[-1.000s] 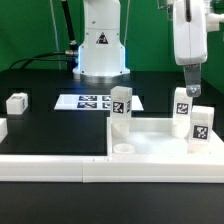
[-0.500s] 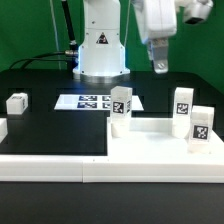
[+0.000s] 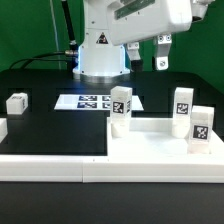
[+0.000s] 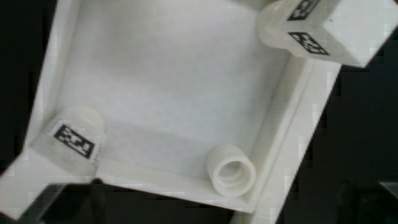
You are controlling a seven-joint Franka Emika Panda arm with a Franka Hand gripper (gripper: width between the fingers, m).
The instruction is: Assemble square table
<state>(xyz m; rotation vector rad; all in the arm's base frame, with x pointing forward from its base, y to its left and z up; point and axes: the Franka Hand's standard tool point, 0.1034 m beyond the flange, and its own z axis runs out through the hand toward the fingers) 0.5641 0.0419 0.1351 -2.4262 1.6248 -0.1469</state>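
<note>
The white square tabletop (image 3: 160, 143) lies rim-up at the exterior view's right, by the front rail. Three white tagged legs stand on it: one at its left corner (image 3: 121, 106) and two at the right (image 3: 182, 107) (image 3: 200, 125). A round socket (image 3: 124, 148) in the tray holds nothing. My gripper (image 3: 148, 58) hangs open and empty high above the tabletop's far edge, touching nothing. The wrist view looks down on the tabletop (image 4: 169, 90), two legs (image 4: 313, 38) and the socket (image 4: 233, 172).
Two loose legs lie at the exterior view's left, one (image 3: 16, 103) on the black mat and one (image 3: 2, 128) at the frame edge. The marker board (image 3: 92, 101) lies in front of the robot base (image 3: 100, 55). A long white border rail (image 3: 50, 166) runs along the front.
My gripper has lifted away from the right-hand legs and swung up and toward the exterior view's left, staying open. The legs and tabletop have not moved.
</note>
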